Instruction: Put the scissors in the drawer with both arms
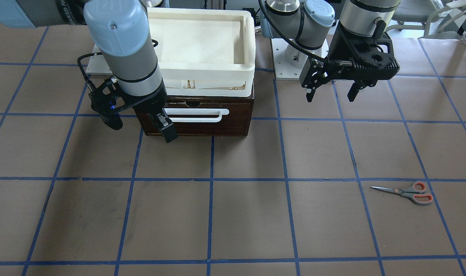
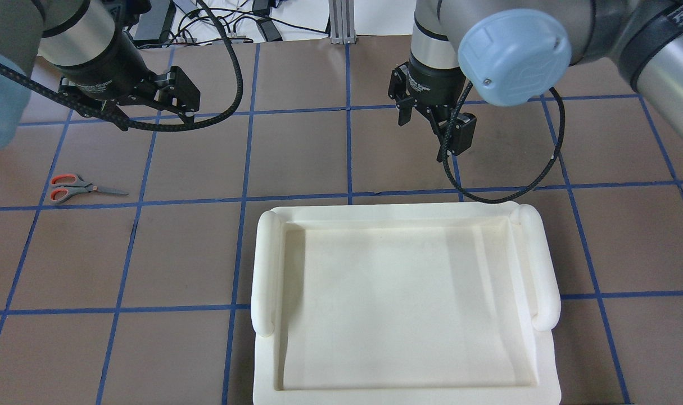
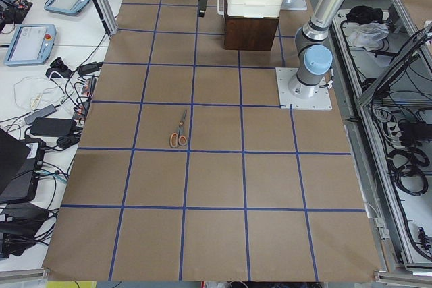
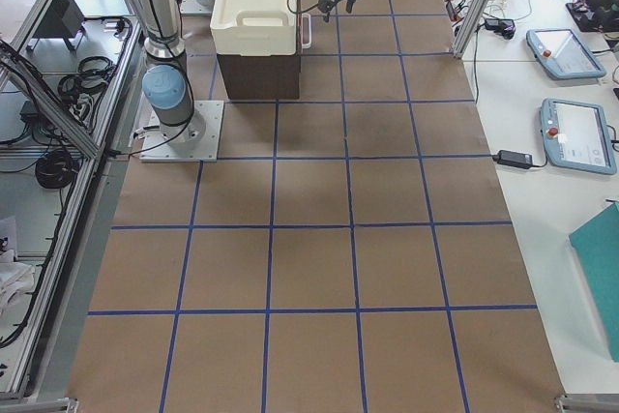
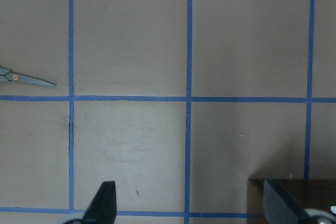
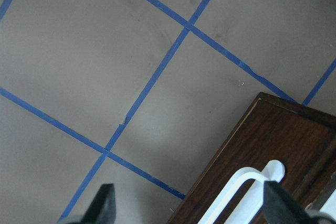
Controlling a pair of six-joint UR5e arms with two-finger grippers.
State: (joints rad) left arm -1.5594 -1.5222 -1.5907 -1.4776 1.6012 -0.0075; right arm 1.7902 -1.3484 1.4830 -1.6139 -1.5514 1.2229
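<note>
Two grippers show, and both have their jaws spread with nothing between them. The right gripper [image 1: 140, 126] hangs high just in front of the one drawer [image 1: 233, 122]. One of its fingers overlaps the end of the white handle [image 1: 196, 115] in the front-facing view. The left gripper [image 1: 330, 97] hovers above the bare table [image 1: 248, 214], beside the drawer. The single pair of scissors [image 1: 405, 192] lies flat on the table on the robot's left side, blades closed, well apart from the drawer and from both grippers. One cream tray [image 1: 213, 73] sits on top of the drawer box and hides it in the overhead view. Blue tape lines [image 1: 210, 214] make a grid on the table.
</note>
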